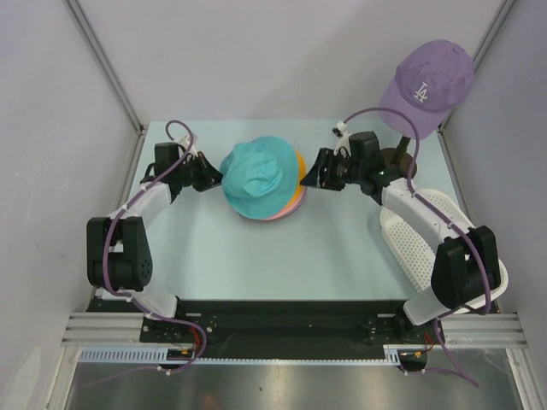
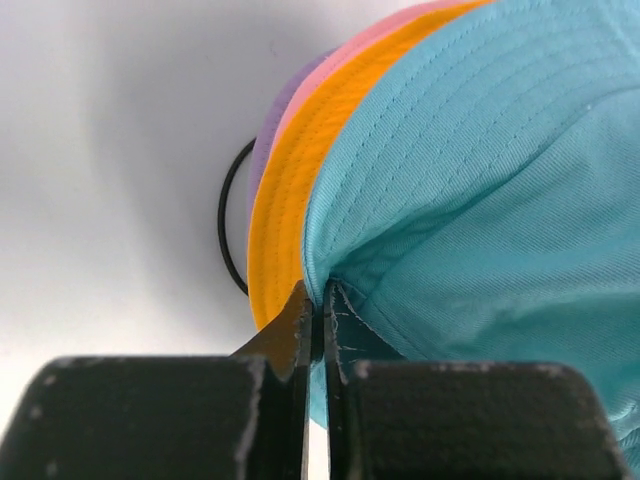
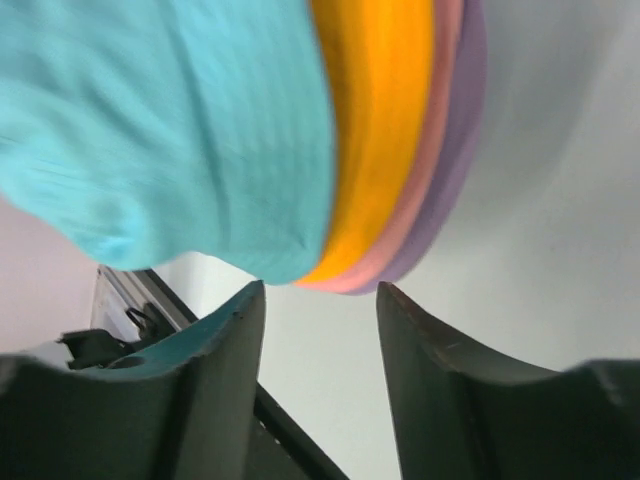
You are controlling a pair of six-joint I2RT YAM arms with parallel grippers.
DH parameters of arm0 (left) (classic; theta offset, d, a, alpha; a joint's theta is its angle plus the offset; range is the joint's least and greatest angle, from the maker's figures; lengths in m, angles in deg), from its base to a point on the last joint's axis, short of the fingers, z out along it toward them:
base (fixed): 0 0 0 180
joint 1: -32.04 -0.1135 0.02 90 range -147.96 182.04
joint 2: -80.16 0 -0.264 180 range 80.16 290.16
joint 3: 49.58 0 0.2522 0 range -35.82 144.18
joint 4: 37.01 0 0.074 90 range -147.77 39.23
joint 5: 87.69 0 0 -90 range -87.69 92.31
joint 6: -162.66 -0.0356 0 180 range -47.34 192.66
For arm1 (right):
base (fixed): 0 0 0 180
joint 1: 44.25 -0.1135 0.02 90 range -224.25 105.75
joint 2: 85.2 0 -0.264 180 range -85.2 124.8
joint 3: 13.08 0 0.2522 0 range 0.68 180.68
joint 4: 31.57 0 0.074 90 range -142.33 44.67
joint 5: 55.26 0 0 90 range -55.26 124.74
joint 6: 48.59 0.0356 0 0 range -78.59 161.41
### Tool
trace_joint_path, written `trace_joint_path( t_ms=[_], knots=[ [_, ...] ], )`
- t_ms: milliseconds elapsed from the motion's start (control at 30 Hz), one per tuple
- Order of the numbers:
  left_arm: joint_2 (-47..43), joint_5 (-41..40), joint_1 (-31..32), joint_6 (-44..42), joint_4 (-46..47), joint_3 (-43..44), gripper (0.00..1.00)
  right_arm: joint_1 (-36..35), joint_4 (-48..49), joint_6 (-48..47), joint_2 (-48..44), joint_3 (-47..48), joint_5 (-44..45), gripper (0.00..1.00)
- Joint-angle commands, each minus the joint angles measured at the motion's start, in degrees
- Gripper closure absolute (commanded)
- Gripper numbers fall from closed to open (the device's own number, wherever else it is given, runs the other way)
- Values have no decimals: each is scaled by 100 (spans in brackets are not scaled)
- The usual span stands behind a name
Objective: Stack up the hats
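The four hats are sitting in one pile near the middle of the table [image 1: 342, 248], with the teal hat [image 1: 253, 175] lying on top and covering most of what is under it. At the pile's 3 to 5 o'clock edge the brims are fanning out in thin crescents: the orange hat [image 1: 298, 175] first, then the pink hat [image 1: 291, 207], and, plain only in the wrist views, the lavender hat [image 2: 262, 150] at the bottom. The left gripper [image 1: 208, 177] is reaching in from 9 o'clock with its fingers pressed together on the stitched brim edge of the teal hat, pinching the cloth between them. The right gripper [image 1: 306, 179] is facing the pile from 3 o'clock with its fingers spread and nothing between them; the stacked brim edges are hanging just ahead of the gap without touching either finger. Bare table is lying open at 6 o'clock between the pile and the arm bases, and also at 12 o'clock up to the back wall. At 4 o'clock a white perforated tray [image 1: 410, 235] is sitting under the right forearm, narrowing the room there, and a purple cap [image 1: 430, 81] is perching at 2 o'clock, well apart from the pile. A black loop [image 2: 225, 230] is showing just beyond the brims in the left wrist view.
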Motion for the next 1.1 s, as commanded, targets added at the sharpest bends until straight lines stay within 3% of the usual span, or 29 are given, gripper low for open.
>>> trace_joint_path(
  t_ms=[0,167,500,733,1067],
  knots=[
    [175,-325,-41,-412,-299,559,91,103,-258,-263,-241,1163,-17,42],
    [210,-272,-32,-254,-89,586,81,182,366,-211,469,1717,-325,36],
    [281,-158,-41,36,237,490,82,279,1834,167,1815,2193,-975,34],
    [281,-184,-41,-16,194,472,83,279,2721,607,1948,1982,-1371,35],
    [360,-184,152,-87,123,604,83,191,2705,634,2106,1894,-1398,36]
  ],
)
